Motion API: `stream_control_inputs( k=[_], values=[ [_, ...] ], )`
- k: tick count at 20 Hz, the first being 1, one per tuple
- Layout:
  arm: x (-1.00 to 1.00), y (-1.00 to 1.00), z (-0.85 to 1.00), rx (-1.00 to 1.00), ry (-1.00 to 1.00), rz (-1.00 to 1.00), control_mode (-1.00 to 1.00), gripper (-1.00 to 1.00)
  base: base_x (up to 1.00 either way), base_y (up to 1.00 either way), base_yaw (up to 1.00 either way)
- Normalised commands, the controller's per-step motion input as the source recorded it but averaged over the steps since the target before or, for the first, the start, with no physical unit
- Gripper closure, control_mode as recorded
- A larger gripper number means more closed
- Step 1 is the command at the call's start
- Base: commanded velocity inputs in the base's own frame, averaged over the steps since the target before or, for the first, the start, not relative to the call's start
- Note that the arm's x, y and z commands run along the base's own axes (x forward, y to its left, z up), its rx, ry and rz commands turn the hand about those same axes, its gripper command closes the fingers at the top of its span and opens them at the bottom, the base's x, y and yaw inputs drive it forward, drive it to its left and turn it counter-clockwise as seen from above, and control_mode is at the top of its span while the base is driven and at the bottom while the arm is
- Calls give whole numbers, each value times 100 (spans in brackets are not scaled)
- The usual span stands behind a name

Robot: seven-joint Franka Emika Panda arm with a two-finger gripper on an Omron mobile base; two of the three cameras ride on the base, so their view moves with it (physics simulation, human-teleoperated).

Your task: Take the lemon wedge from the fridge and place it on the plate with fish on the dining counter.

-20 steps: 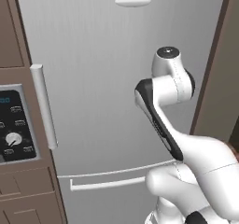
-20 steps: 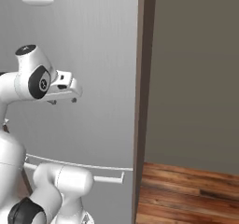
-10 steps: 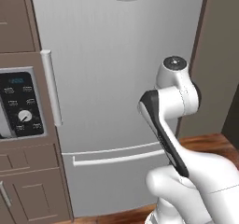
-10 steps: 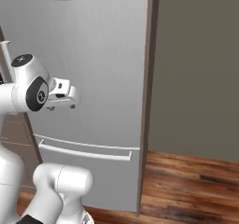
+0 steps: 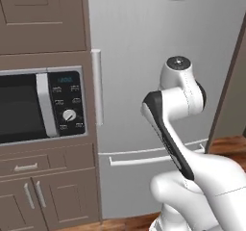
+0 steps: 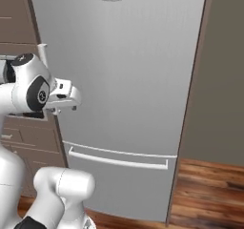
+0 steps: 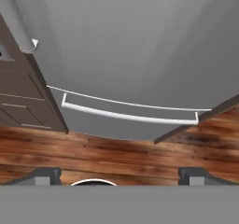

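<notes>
Robot arm facing a closed silver-grey fridge (image 6: 128,80).
The fridge is standing tall and upright beside a microwave (image 5: 41,105), its pale bar handle (image 5: 97,86) running vertically and its drawer handle (image 7: 128,115) lying horizontal near the wood floor (image 7: 116,155). The pincer (image 7: 119,175) is hanging with fingers spread wide, gripping nothing.

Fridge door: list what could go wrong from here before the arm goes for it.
1. The fridge is shut, so the lemon wedge is out of sight; its shelf is a guess.
2. The vertical handle sits right beside the microwave; the open gripper could knock that front while reaching.
3. The drawer bar is close below, so it might get grabbed by mistake.
</notes>
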Motion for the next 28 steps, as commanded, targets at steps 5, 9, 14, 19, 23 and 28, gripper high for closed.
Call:
stream_control_inputs(
  k=[5, 9, 14, 19, 23, 28],
  values=[
    [0, 0, 0, 0, 0, 0, 100, -100, 0, 35, 0],
    [0, 0, 0, 0, 0, 0, 100, -100, -9, 46, 0],
    [0, 0, 0, 0, 0, 0, 100, -100, -36, 34, 0],
    [0, 0, 0, 0, 0, 0, 100, -100, -58, 15, 0],
    [0, 0, 0, 0, 0, 0, 100, -100, -36, 8, 0],
    [-25, 1, 0, 4, -4, 0, -100, -100, -15, 1, 0]
  ],
)
